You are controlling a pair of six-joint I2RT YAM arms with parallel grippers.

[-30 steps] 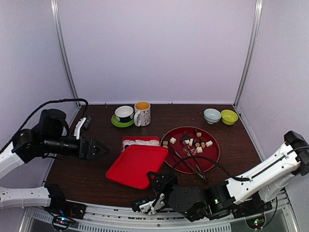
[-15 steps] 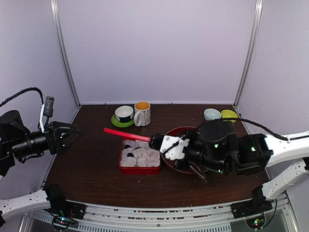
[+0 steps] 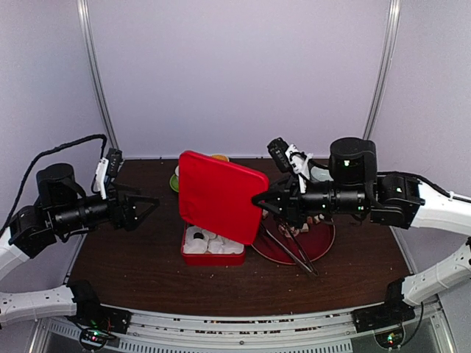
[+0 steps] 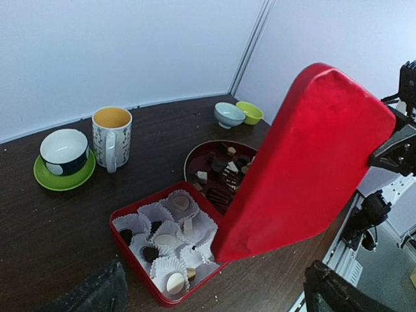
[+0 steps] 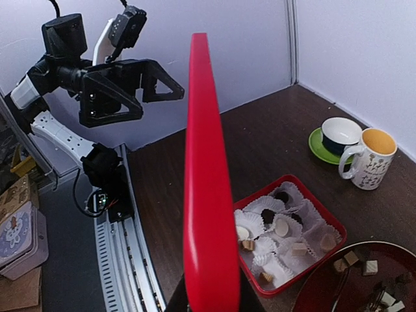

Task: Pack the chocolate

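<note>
The right gripper (image 3: 259, 200) is pinched narrow on the right edge of the red lid (image 3: 221, 195), holding it upright above the red box (image 3: 212, 260) at the middle of the worktop (image 3: 140, 257). The left gripper (image 3: 146, 212) hangs near the left edge with jaws wide, holding nothing. Most chocolate (image 4: 226, 168) lies on the dark red plate (image 3: 318, 246) just right of the box. Several pieces sit in the paper cups (image 4: 156, 211) inside the box.

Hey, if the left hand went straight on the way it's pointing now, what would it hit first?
Most likely the red lid, which the right hand holds upright in front of the open left hand. Depth is hard to judge.
</note>
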